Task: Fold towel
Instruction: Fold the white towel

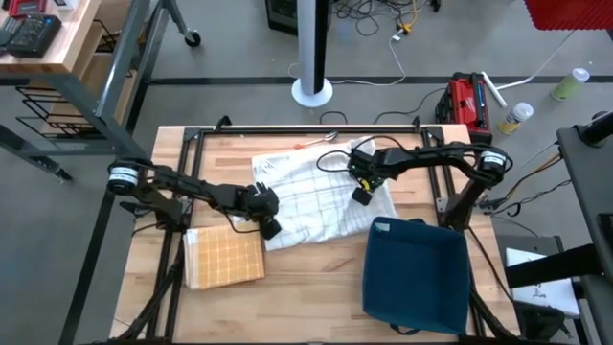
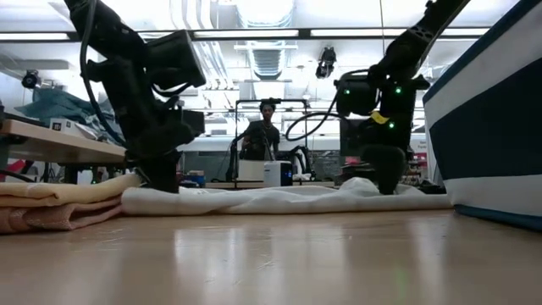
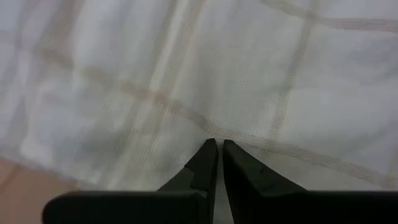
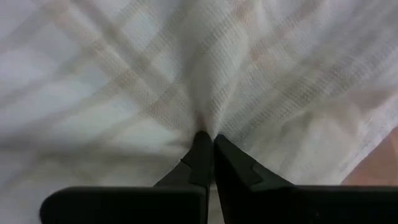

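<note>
A white towel with faint beige checks lies spread and rumpled on the middle of the wooden table. In the low view the towel rests flat on the tabletop. My left gripper stands at the towel's near-left edge, pointing steeply down, fingers shut. My right gripper stands near the towel's right edge, also pointing down and shut. In the low view the left gripper and the right gripper both reach down to the cloth. My left gripper pinches the towel a little in from its near-left edge between its two fingertips, from above and slanting. How many layers it has does not show. The cloth around it lies on the table. My right gripper pinches a small raised pucker of the towel close to its right edge, coming from above. Creases run toward the fingertips. The rest of the towel stays on the table, with a low bump beside the fingers.
A folded yellow checked towel lies at the near left, close to my left gripper. A dark blue bin stands at the near right, just near of my right gripper. Bare table lies along the near edge between them.
</note>
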You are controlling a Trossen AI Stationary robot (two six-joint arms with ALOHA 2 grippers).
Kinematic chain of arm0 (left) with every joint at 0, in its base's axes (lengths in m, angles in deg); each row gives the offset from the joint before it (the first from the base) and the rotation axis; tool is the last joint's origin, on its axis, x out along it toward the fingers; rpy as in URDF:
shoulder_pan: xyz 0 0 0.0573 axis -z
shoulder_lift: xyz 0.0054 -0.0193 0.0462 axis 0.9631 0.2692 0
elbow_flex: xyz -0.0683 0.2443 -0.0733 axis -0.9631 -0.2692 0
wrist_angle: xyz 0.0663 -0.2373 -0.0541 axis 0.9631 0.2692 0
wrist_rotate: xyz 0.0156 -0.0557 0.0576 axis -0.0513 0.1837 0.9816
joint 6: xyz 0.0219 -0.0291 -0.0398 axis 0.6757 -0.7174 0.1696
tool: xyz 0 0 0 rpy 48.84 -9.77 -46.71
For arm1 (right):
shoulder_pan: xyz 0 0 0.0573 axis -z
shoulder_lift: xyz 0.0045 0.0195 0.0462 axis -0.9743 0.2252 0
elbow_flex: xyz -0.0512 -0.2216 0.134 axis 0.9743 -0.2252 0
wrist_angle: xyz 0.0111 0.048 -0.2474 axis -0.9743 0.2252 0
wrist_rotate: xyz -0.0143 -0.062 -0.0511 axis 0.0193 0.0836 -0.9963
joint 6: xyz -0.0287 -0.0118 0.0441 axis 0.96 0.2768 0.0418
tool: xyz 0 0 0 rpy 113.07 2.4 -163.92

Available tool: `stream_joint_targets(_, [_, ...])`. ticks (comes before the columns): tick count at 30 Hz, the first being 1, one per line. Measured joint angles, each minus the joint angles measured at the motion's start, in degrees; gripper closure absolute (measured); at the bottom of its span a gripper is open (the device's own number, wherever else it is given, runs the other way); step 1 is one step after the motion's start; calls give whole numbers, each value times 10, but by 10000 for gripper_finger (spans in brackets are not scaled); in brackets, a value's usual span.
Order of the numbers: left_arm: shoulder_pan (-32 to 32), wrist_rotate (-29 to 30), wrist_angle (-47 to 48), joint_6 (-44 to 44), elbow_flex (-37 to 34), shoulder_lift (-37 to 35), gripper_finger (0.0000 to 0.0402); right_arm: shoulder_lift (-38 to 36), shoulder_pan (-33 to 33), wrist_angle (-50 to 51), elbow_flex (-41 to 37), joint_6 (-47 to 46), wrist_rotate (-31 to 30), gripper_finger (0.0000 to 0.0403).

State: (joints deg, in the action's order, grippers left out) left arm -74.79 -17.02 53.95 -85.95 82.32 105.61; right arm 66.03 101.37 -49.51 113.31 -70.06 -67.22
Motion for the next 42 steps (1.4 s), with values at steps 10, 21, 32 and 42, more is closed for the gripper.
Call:
stream_joint_targets(10, [0,-32,47,-34,2,-7,381,-56,0,24,-21,9,15,391])
stream_joint_targets(21, [2,-50,56,-20,33,-35,381,-174,4,42,-20,-1,-1,391])
stream_joint_targets(32, [1,79,-21,64,67,-22,381,-174,8,4,-20,-7,-17,391])
stream_joint_targets(42, [-14,153,-52,30,15,-17,381,-104,10,-107,-20,-5,-17,391])
